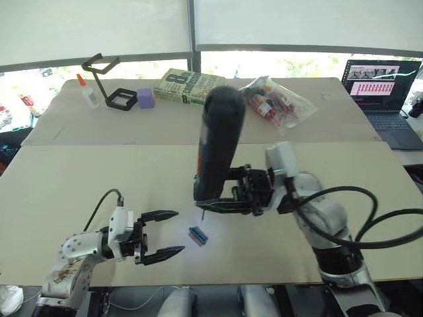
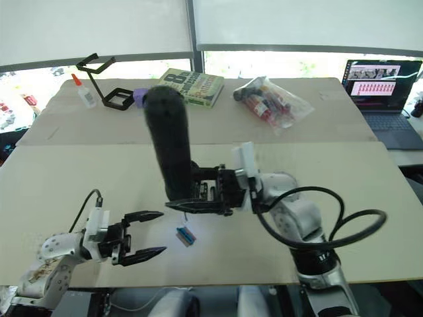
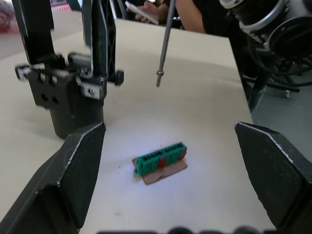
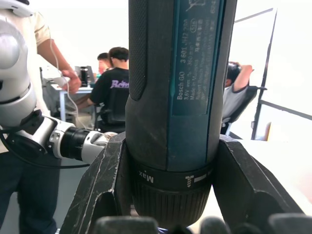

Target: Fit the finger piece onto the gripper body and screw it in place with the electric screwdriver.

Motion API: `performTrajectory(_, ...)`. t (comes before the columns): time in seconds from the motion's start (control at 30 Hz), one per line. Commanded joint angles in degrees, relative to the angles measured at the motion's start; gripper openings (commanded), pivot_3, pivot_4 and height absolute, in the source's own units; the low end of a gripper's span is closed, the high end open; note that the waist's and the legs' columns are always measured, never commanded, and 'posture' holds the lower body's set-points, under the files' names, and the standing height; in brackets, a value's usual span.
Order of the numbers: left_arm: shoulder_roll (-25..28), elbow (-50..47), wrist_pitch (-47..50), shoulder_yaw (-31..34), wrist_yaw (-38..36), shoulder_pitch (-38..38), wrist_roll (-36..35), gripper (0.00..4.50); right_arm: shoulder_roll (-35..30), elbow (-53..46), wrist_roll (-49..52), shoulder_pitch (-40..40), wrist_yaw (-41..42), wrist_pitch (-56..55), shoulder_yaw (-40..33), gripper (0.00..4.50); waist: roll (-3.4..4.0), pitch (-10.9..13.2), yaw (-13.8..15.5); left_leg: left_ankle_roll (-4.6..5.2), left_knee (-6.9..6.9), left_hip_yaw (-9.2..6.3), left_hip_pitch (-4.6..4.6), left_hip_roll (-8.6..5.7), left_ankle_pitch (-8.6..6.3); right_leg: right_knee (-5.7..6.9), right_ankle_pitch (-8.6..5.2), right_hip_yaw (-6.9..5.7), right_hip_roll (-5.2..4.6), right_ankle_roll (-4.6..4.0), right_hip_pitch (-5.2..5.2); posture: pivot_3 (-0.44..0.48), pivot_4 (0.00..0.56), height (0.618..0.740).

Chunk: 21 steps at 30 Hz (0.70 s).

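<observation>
Right wrist view is showing the right tool (image 1: 228,201) clamping the electric screwdriver (image 1: 218,142) upright near its chuck, bit out of view. The left tool (image 1: 168,232) is held above the surface, fingers spread apart, beside a small green block (image 1: 197,235).

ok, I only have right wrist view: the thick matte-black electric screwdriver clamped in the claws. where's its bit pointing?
Observer: Down. The electric screwdriver stands upright, its thin metal bit hanging well above the beige table.
Operator: anything near the tip?
Observer: A small green ribbed block lies on the table close by.
Operator: left gripper?
Observer: The left gripper is open and empty, facing that block.
</observation>
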Motion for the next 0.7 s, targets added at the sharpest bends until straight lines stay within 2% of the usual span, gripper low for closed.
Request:
performTrajectory(0.03, 0.09, -5.73, 0.61, 1.88, 0.49, 0.48, -3.26, 4.46, -2.52, -5.3, 5.18, 0.18, -1.81, 1.81, -5.55, 1.92, 0.0, 0.0, 0.01, 0.0, 0.0, 0.0, 0.0, 0.0, 0.0, -0.01, 0.0, 0.0, 0.0, 0.0, 0.01, 0.0, 0.15, 0.74)
performTrajectory(0.17, -0.41, -10.82, 2.45, 2.96, 3.41, 0.31, -6.18, 4.46, -7.3, -7.89, 9.89, 0.73, -5.32, 4.93, -12.18, 1.92, -0.02, 0.01, 0.08, 0.01, 0.0, 0.0, -0.02, 0.0, 0.0, -0.04, 0.0, 0.0, -0.01, 0.0, 0.02, 0.0, 0.15, 0.74)
performTrajectory(0.4, -2.33, -12.78, 4.86, 4.27, 9.21, -3.32, -8.57, 4.46, -11.52, -8.03, 14.14, -1.55, -9.01, 7.48, -17.14, 1.92, -0.02, 0.01, -0.06, 0.09, -0.01, 0.06, 0.0, 0.02, -0.05, -0.03, 0.0, 0.04, 0.05, 0.0, 0.04, 0.0, 0.15, 0.74)
performTrajectory(0.53, -2.54, -9.26, 5.0, 5.51, 11.39, -5.7, -6.78, 4.46, -10.84, -6.18, 15.86, -6.63, -11.48, 8.63, -16.94, 1.92, -0.02, 0.01, -0.22, 0.07, -0.01, 0.11, 0.02, 0.02, -0.03, -0.04, 0.0, 0.07, 0.07, 0.0, 0.04, 0.0, 0.15, 0.74)
performTrajectory(0.7, -2.48, -4.3, 4.67, 7.57, 14.33, -6.16, -4.45, 4.46, -6.94, -4.39, 17.2, -12.91, -13.48, 9.75, -13.67, 1.92, -0.02, 0.01, -0.28, 0.0, -0.01, 0.11, 0.01, 0.02, 0.01, -0.05, 0.0, 0.06, 0.07, 0.0, 0.02, 0.0, 0.15, 0.74)
